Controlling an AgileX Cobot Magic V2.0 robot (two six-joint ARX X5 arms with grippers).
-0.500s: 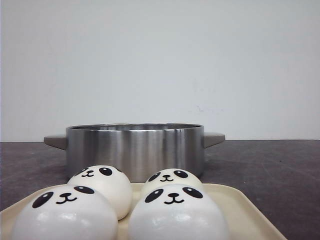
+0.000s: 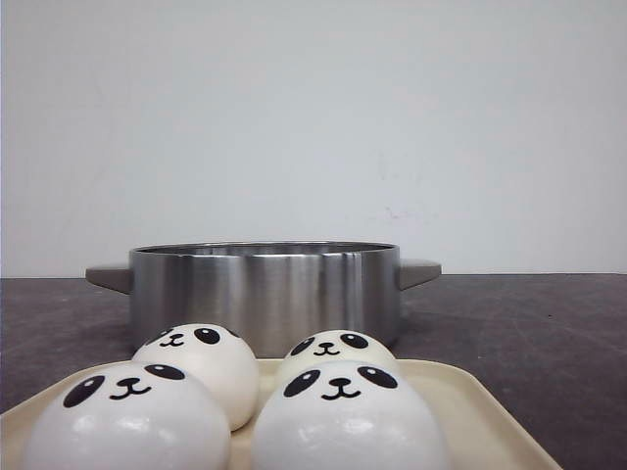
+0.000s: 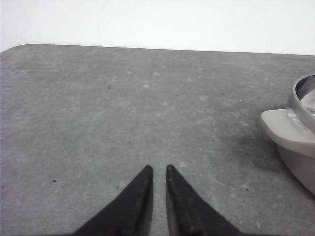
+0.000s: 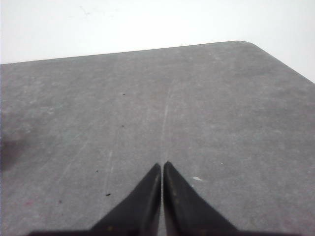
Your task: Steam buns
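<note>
Four white panda-faced buns sit on a cream tray (image 2: pixel 468 403) at the near edge of the front view: front left (image 2: pixel 127 423), front right (image 2: pixel 345 426), back left (image 2: pixel 204 358) and back right (image 2: pixel 338 349). Behind them stands a steel pot (image 2: pixel 265 294) with two handles, no lid. Neither gripper shows in the front view. My left gripper (image 3: pixel 158 168) hangs over bare table, its jaws a narrow slit apart and empty, with the pot's handle (image 3: pixel 284 126) off to one side. My right gripper (image 4: pixel 162 164) is shut and empty over bare table.
The table top (image 2: pixel 549 333) is dark grey and speckled, with a white wall behind it. The left wrist view shows a rounded table corner (image 3: pixel 19 49). The right wrist view shows the other rounded corner (image 4: pixel 246 45).
</note>
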